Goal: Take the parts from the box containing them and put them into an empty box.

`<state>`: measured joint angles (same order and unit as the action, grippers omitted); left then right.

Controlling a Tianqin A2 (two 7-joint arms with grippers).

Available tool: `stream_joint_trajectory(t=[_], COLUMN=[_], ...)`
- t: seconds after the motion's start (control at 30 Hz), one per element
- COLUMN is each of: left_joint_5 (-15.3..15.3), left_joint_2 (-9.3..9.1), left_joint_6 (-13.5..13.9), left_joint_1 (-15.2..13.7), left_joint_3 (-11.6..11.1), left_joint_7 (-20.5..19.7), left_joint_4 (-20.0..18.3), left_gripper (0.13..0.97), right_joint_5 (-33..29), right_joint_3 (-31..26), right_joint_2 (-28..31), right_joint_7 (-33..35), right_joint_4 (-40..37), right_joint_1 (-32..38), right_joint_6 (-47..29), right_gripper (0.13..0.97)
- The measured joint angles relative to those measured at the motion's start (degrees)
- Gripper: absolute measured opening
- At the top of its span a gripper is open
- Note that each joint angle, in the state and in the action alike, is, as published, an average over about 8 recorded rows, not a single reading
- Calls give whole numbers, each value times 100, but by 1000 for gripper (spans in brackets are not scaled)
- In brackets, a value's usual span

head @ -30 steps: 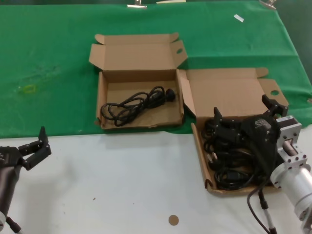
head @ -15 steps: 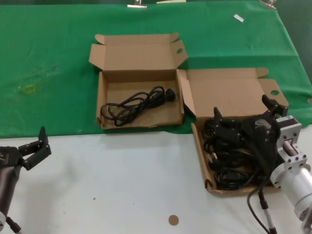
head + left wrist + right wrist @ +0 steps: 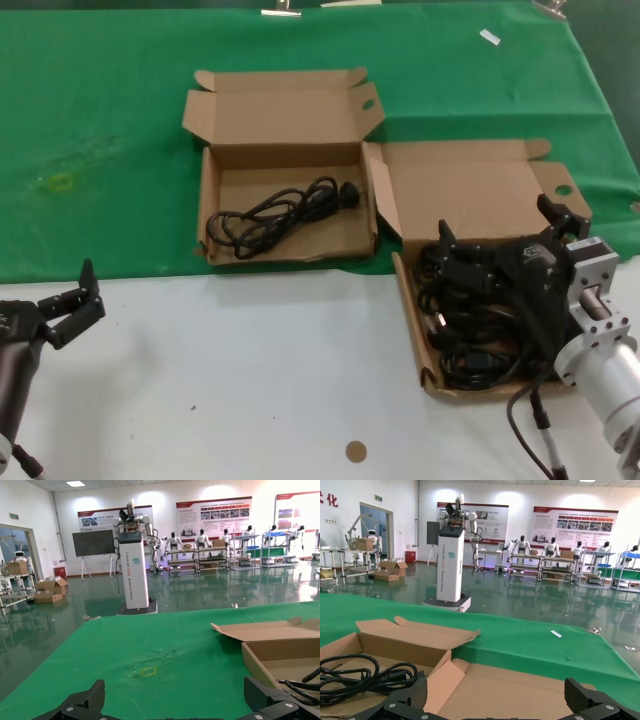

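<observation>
Two open cardboard boxes lie on the table, and the green cloth point(image 3: 110, 120) covering its far half serves as the landmark. The box with one cord point(image 3: 285, 215) sits wholly on the cloth, near its front edge, lid folded back; inside it a single coiled black cord point(image 3: 275, 215) lies on the floor of the box with its plug toward the far right corner. The full box point(image 3: 470, 290) stands to the right of it, its lid resting on the cloth and its tray reaching past the cloth's front edge onto the bare white tabletop point(image 3: 250, 370). Its tray is heaped with a tangle of black power cords point(image 3: 470, 330). The right gripper point(image 3: 497, 237) hangs over that heap at the tray's far end, close to the cloth's front edge, its two fingers spread wide apart and gripping nothing; in the right wrist view both fingertips show far apart with the box lid between them. The left gripper point(image 3: 75, 300) waits over the white tabletop just in front of the cloth's front edge at the far left, well apart from both boxes, its fingers likewise parted and bare. A small brown disc point(image 3: 355, 452) lies on the white tabletop, well in front of the cloth.
</observation>
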<state>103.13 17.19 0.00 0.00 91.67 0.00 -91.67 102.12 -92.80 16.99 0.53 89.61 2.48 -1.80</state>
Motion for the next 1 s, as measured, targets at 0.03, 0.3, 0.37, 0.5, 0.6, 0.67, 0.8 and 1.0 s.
stream_joint_trajectory(t=[0.03,0.3,0.37,0.5,0.6,0.67,0.8,1.0], left_joint_5=[0,0,0,0,0,0,0,0], left_joint_2=[0,0,0,0,0,0,0,0], left_joint_6=[0,0,0,0,0,0,0,0], left_joint_1=[0,0,0,0,0,0,0,0], left_joint_3=[0,0,0,0,0,0,0,0], left_joint_7=[0,0,0,0,0,0,0,0], left_joint_4=[0,0,0,0,0,0,0,0], left_gripper=[966,966,966,966,966,966,966,966], right_joint_5=[0,0,0,0,0,0,0,0], right_joint_3=[0,0,0,0,0,0,0,0], right_joint_2=[0,0,0,0,0,0,0,0], right_joint_7=[0,0,0,0,0,0,0,0], right_joint_4=[0,0,0,0,0,0,0,0], right_joint_1=[0,0,0,0,0,0,0,0], right_joint_6=[0,0,0,0,0,0,0,0], right_gripper=[966,966,966,966,966,966,966,966])
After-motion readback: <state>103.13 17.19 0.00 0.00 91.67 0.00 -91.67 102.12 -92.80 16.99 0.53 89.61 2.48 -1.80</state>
